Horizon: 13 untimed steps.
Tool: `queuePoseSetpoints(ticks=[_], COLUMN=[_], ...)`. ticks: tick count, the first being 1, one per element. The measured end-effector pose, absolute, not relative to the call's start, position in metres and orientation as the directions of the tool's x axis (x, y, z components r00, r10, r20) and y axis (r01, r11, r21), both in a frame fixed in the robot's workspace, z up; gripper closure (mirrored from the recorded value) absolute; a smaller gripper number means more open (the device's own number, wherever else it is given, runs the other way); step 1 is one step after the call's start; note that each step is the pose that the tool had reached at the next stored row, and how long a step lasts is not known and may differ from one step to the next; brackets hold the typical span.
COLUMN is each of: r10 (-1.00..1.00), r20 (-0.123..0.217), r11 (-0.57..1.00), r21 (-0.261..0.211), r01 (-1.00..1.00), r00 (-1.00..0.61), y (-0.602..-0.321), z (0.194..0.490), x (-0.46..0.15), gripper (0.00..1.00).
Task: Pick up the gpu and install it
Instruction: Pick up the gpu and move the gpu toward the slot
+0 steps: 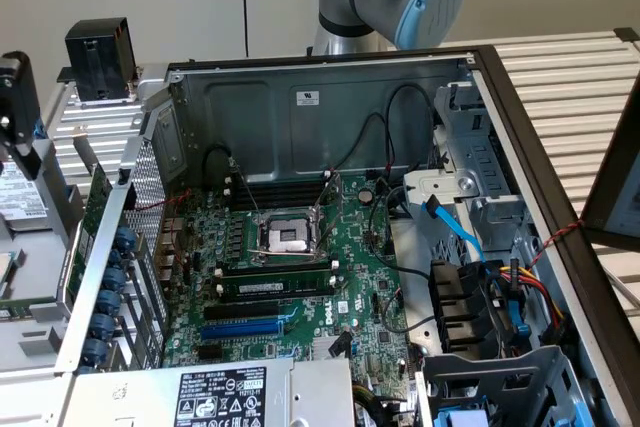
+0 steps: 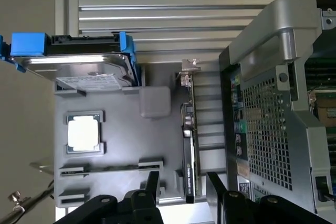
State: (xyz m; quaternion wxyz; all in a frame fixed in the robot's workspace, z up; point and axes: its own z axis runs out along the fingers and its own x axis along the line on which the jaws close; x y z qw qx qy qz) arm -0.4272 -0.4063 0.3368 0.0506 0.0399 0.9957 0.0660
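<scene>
Gpu (image 2: 189,145) stands on edge in a grey tray (image 2: 131,145), just beside the computer case (image 2: 273,108). The claw (image 2: 184,184) hangs wide open, fingers either side of the card's end, holding nothing.

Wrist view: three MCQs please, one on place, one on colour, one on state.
1. Where is the gpu?
A. in a motherboard slot
B. on edge in the grey tray
C. on the floor
2. What colour is the carrier on the hard drive?
A. red
B. blue
C. yellow
3. How are the gripper fingers?
A. shut on the gpu
B. shut on nothing
C. open

Key:
1 B, the card stands in the tray beside the computer case.
2 B, blue pieces show at both ends of the drive.
3 C, the fingers stand apart either side of the card's edge.
</scene>
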Motion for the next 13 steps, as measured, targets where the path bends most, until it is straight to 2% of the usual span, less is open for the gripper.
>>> queuePoseSetpoints(ticks=[13], r10=[0.088], r20=[-0.105], r11=[0.988], r21=[0.137], r01=[0.074], r00=[-0.990], y=[-0.411], z=[0.314], x=[-0.426], gripper=[0.52])
